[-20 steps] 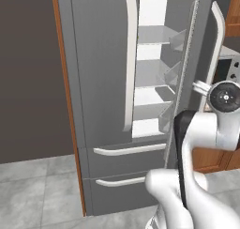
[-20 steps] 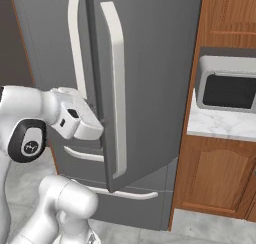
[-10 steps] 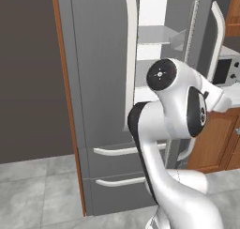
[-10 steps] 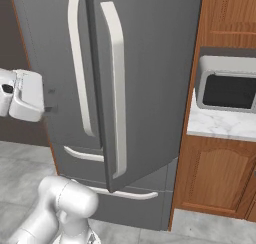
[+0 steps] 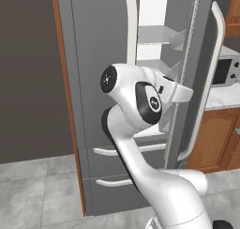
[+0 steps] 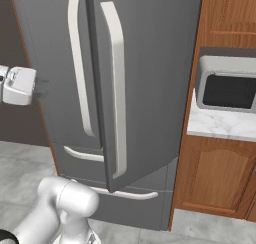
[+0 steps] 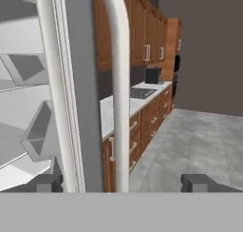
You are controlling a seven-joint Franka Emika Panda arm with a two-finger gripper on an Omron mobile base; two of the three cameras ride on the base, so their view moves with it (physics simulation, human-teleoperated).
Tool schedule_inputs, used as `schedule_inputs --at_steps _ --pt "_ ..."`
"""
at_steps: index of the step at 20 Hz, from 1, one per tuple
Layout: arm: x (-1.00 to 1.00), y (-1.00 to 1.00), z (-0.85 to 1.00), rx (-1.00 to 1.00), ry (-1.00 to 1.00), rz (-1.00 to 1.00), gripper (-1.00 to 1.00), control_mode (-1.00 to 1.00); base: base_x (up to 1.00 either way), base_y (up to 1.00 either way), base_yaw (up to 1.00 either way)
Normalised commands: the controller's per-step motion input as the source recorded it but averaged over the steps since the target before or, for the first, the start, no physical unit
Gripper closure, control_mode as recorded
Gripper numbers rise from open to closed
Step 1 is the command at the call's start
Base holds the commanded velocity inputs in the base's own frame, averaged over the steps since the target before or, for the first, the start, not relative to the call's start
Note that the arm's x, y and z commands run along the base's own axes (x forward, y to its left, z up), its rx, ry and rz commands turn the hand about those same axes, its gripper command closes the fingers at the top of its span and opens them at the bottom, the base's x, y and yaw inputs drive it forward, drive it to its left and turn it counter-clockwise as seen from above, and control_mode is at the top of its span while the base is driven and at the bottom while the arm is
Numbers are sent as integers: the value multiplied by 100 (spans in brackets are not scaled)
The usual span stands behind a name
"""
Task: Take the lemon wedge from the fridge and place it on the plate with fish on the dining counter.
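Note:
The grey fridge [image 5: 103, 59] stands with its right door swung partly out, so white glass shelves [image 5: 154, 35] show in the gap. My gripper [image 5: 184, 94] hangs at mid-height by that door's free edge, jaws open and holding nothing. In the hand view the gripper [image 7: 122, 183] faces the door's edge [image 7: 80, 83], and the long pale handle [image 7: 118, 83] rises between the two dark fingertips [image 7: 47, 182]. From the right the gripper [image 6: 41, 87] shows at the far left, in front of the fridge [image 6: 150, 63]. The lemon wedge, the plate with fish and the dining counter are out of view.
A microwave [image 6: 227, 90] sits on a marble counter [image 6: 220, 125] over wooden cabinets [image 6: 215, 178], right of the fridge. A dark wall [image 5: 28, 73] flanks the fridge's left. Past the door, a long counter [image 7: 137, 95] runs beside open grey floor [image 7: 199, 140].
The arm has swung up and left across the fridge front, carrying the hand to the open door's edge. The jaws stayed open.

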Motion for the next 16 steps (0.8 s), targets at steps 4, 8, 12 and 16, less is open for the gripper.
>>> schedule_inputs --at_steps 4,8,12,16 --pt "57 -15 0 0 5 -2 -100 -100 0 0 0" --pt "54 -27 0 0 5 0 -100 -100 0 0 0" --pt "38 -29 0 0 1 0 -100 -100 0 0 0" --pt "24 -39 0 0 0 0 -100 -100 0 0 0"
